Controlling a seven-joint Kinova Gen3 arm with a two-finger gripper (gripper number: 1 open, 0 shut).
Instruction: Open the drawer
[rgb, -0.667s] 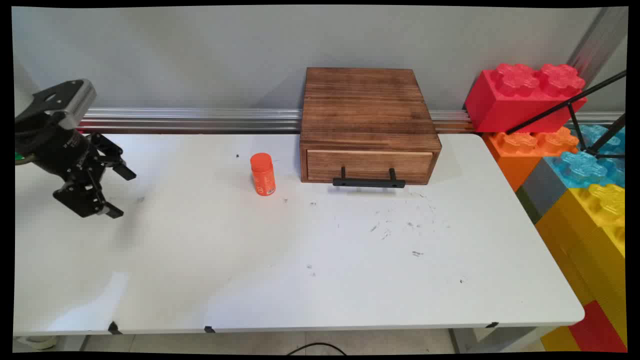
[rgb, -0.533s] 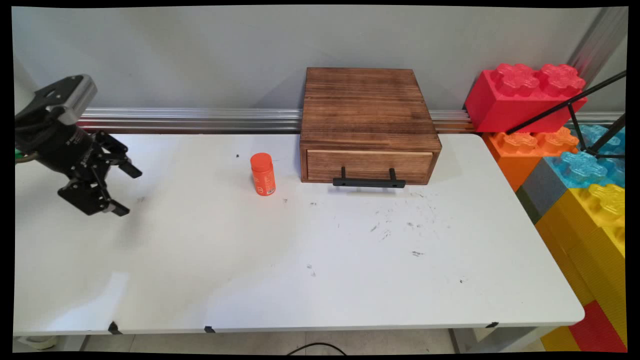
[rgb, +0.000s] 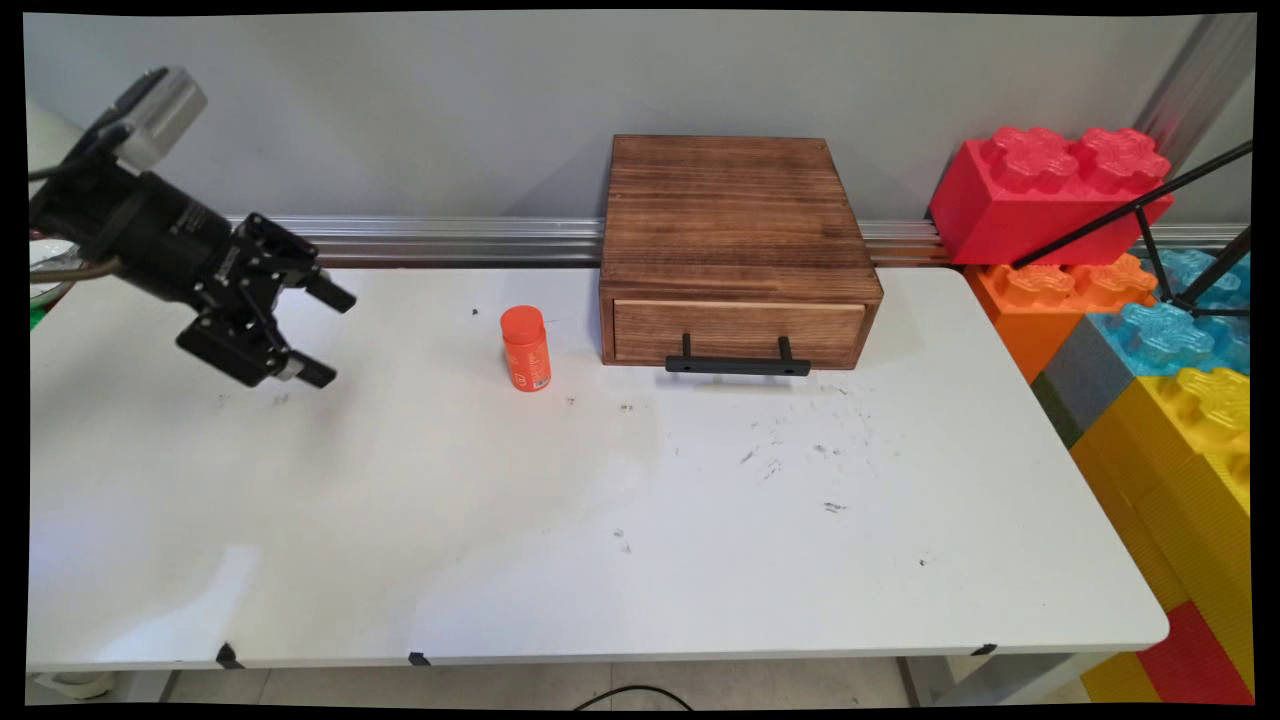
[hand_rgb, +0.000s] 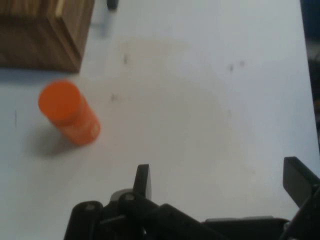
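My pincer (rgb: 325, 336) has risen and moved right since the earlier frames, from low over the table's left end to a place higher and closer to the bottle (rgb: 526, 349). It hangs above the table (rgb: 640, 560), tilted, with its fingers (rgb: 330, 294) pointing right toward the bottle. The fingers stand spread wide apart and hold nothing; in the hand view one fingertip shows at bottom center and the other at the right edge, with bare table between them.

The orange bottle stands upright on the table, its long axis vertical and its round cap up. It is well apart from my pincer, with table between us. Just right of the bottle sits the wooden box (rgb: 738, 250), near it but not touching; in the hand view the box corner (hand_rgb: 45, 35) lies above the bottle (hand_rgb: 68, 113). The box has a closed drawer (rgb: 738, 331) facing the near side, with a black handle (rgb: 738, 362) across its front. The box backs against the metal rail (rgb: 420, 240) along the wall.

Past the table's right end is a stack of big toy bricks (rgb: 1130, 290), red, orange, blue and yellow, with a black tripod (rgb: 1160, 230) across them.

The near half of the table is open, showing only scuff marks (rgb: 800, 450) in front of the box and bits of black tape (rgb: 229, 656) at the near edge.
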